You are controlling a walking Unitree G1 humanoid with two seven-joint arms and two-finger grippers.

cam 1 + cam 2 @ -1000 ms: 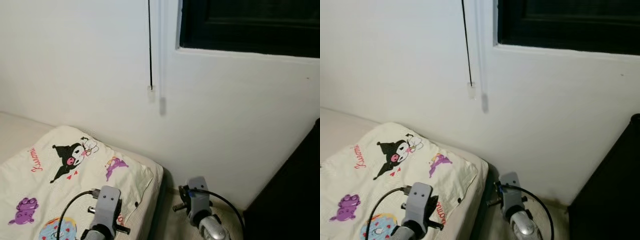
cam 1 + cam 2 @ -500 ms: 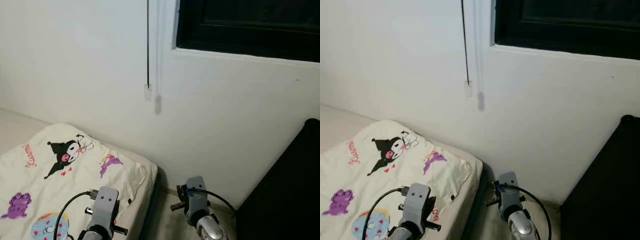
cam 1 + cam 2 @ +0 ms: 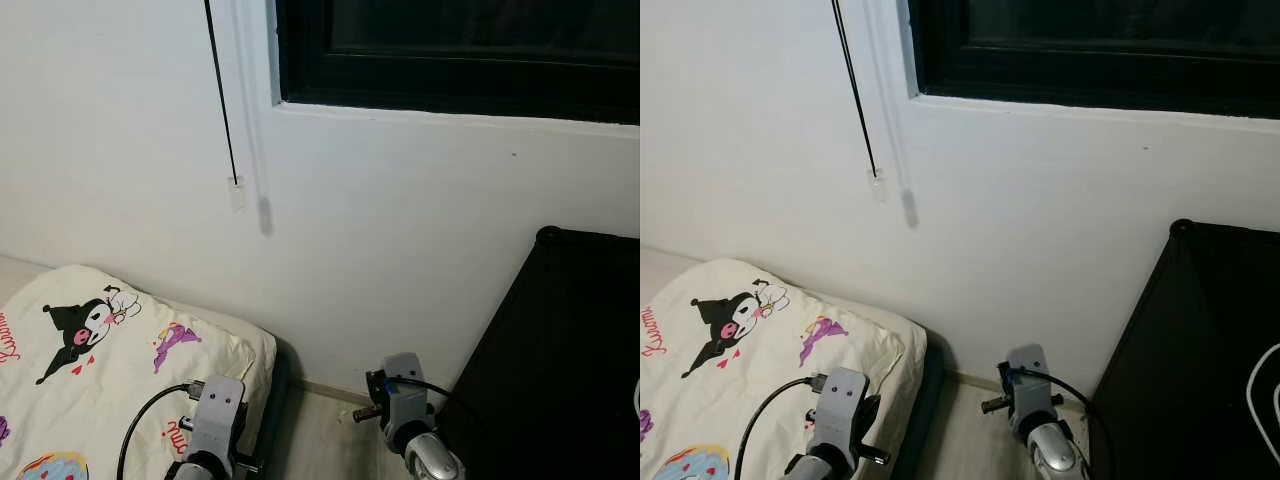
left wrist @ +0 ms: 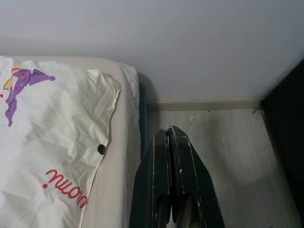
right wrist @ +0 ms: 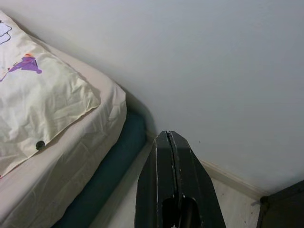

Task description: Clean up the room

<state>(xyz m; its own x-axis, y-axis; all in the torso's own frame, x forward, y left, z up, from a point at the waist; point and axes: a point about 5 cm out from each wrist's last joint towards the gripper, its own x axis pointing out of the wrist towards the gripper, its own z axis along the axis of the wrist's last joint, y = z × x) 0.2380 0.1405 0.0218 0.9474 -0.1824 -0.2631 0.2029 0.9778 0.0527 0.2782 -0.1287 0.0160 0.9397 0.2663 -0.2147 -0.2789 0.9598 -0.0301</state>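
Since a second ago our whole view has swung to the right: the pillow, the cord and the window all sit further left in the head views, and a black cabinet now fills the right edge, so it is our camera that turned, not the things.

Our left claw (image 4: 170, 135) is clenched, its two black fingers pressed flat together with nothing between them. It hangs over the floor (image 4: 223, 156) just beside the edge of the bed (image 4: 124, 123), touching nothing. Our right claw (image 5: 169, 140) is clenched the same way, empty, above the strip of floor between the bed and the black cabinet.

We see the pillow (image 3: 110, 370) lying flat on the bed at our lower left, cream with cartoon prints. Its long axis runs from the wall back toward us, and one corner points toward the gap beside the bed. It lies near our left claw but apart from it.

Beyond it, a thin black cord (image 3: 220, 95) hangs down the white wall, with a dark-framed window (image 3: 450, 70) to its right. The black cabinet (image 3: 570, 360) stands on the right against the wall.
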